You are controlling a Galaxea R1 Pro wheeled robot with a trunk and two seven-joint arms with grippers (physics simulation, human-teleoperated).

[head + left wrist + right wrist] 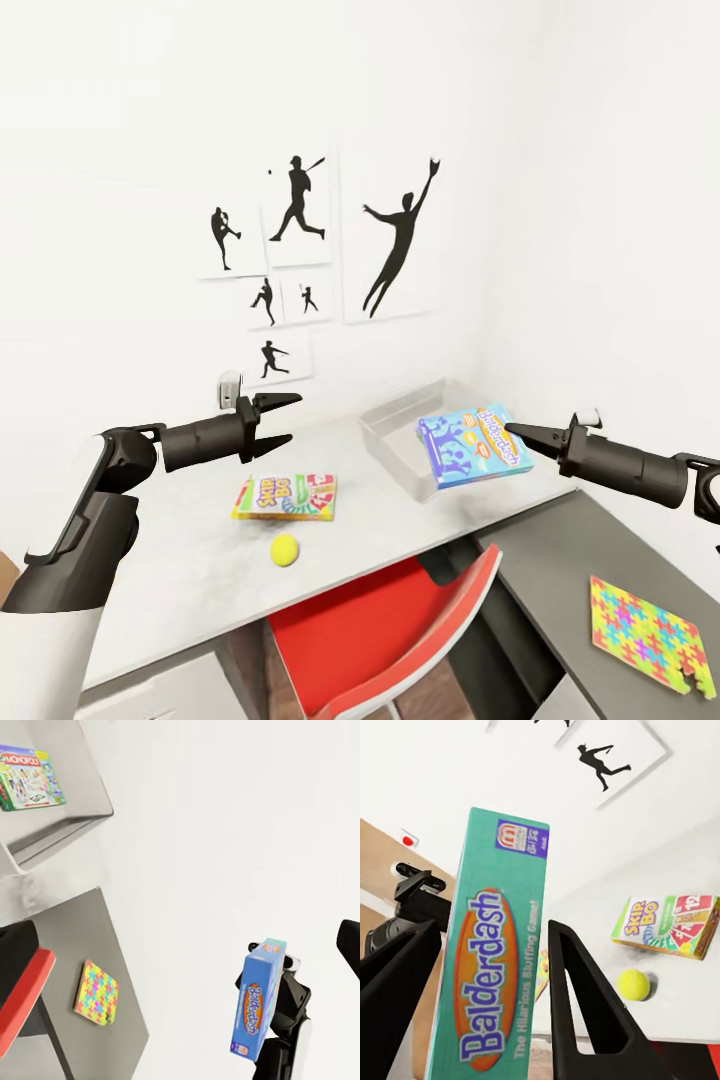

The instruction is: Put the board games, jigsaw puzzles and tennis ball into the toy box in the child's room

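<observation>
Both arms reach forward over the white worktop (180, 520), the left arm bent at the elbow, the right stretched out almost level. Beyond them a red chair (390, 630) is pushed under the worktop's near edge. At the worktop's far corner sits the toy box (400, 415), a shallow grey bin; the left wrist view shows a green Monopoly box (30, 778) lying inside it. Over the toy box's near side hangs the blue Balderdash game (470, 445) — clamped edgewise between the right fingers (585, 1005), clear of the worktop. Left fingers (275, 405) stand spread wide with nothing between them, above the worktop and well left of the toy box. On the worktop below them lies the Skip-Bo box (287, 497), flat, with the tennis ball (285, 549) just beside it toward the chair. On the lower grey cabinet (560, 560) adjoining the worktop lies a patterned jigsaw puzzle (645, 630).
</observation>
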